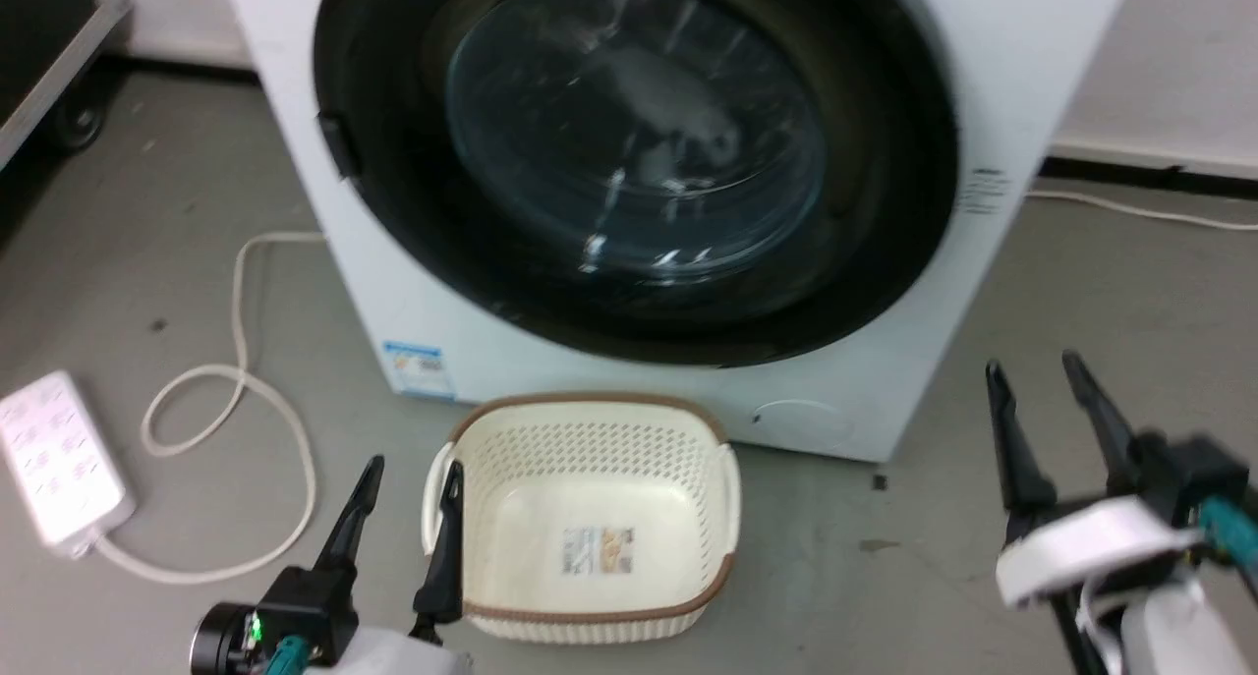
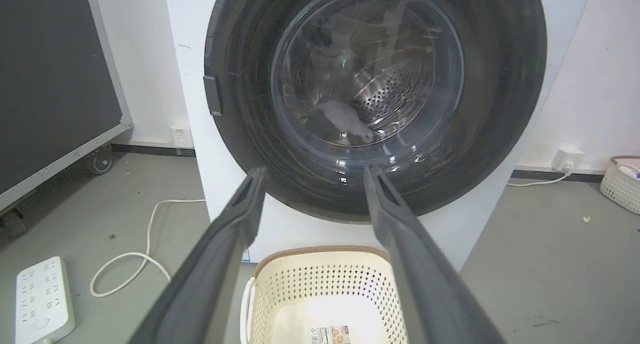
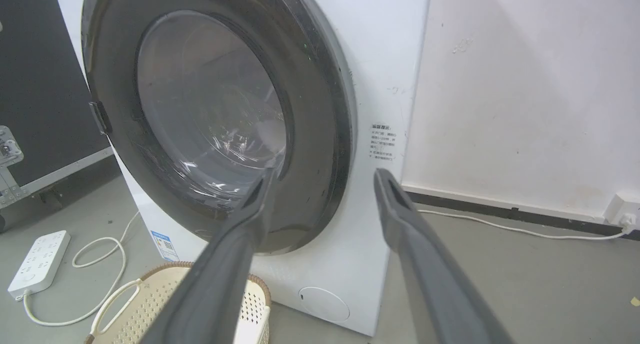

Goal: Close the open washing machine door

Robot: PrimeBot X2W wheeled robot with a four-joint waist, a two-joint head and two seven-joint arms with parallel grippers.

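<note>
The white washing machine (image 1: pixel 1002 66) stands straight ahead. Its round door (image 1: pixel 629 144), with a glossy black rim and clear glass, lies flat against the machine front, and no gap shows at the rim. In the left wrist view the steel drum (image 2: pixel 390 93) shows through the door (image 2: pixel 500 83). Low on the left, my left gripper (image 1: pixel 414 467) is open and empty beside the basket, short of the machine. My right gripper (image 1: pixel 1032 363) is open and empty too, off the machine's right corner. In the right wrist view the door (image 3: pixel 210 118) looks flush.
A cream perforated basket (image 1: pixel 590 518) sits on the floor just before the machine, between my arms. A white power strip (image 1: pixel 59 459) and its looped cable (image 1: pixel 236 380) lie at the left. A black wheeled case (image 2: pixel 50 83) stands far left. Another basket (image 2: pixel 620 184) is by the right wall.
</note>
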